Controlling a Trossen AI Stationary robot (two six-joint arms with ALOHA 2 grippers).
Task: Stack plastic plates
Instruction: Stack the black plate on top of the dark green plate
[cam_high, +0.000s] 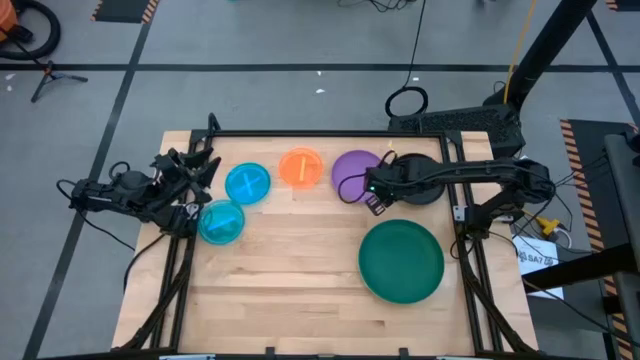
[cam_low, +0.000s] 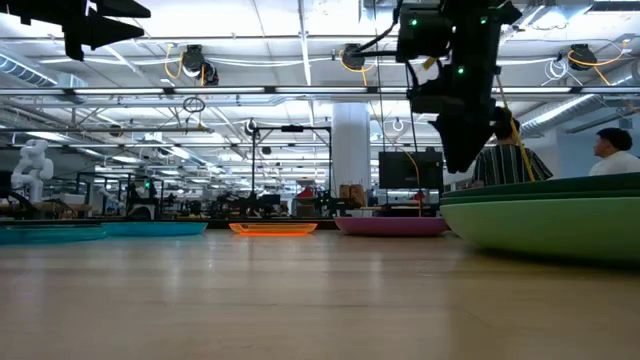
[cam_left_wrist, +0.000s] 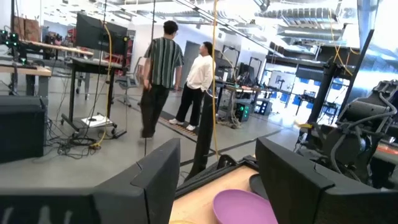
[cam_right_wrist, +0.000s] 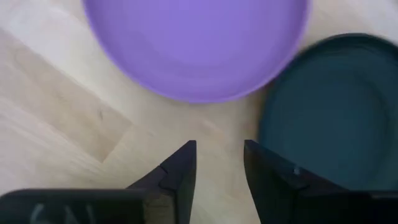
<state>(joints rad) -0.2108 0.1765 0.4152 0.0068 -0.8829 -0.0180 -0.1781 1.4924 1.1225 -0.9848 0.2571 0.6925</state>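
— Two large green plates (cam_high: 401, 262) sit stacked near the table's right edge. And the rest?

— Black plate (cam_high: 422, 190) under the right arm, purple plate (cam_high: 352, 168) beside it, then orange plate (cam_high: 300, 167), two cyan plates (cam_high: 247, 184).

— Grippers?

— Right gripper (cam_high: 374, 203) hovers by purple, fingers slightly apart, holding nothing. Left gripper (cam_high: 205, 165), fingers apart, waits at the left edge.

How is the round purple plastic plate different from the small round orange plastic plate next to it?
The round purple plastic plate is larger than the small round orange plastic plate. The right gripper hangs beside the purple one; nothing is near the orange one. Both lie flat on the wooden table.
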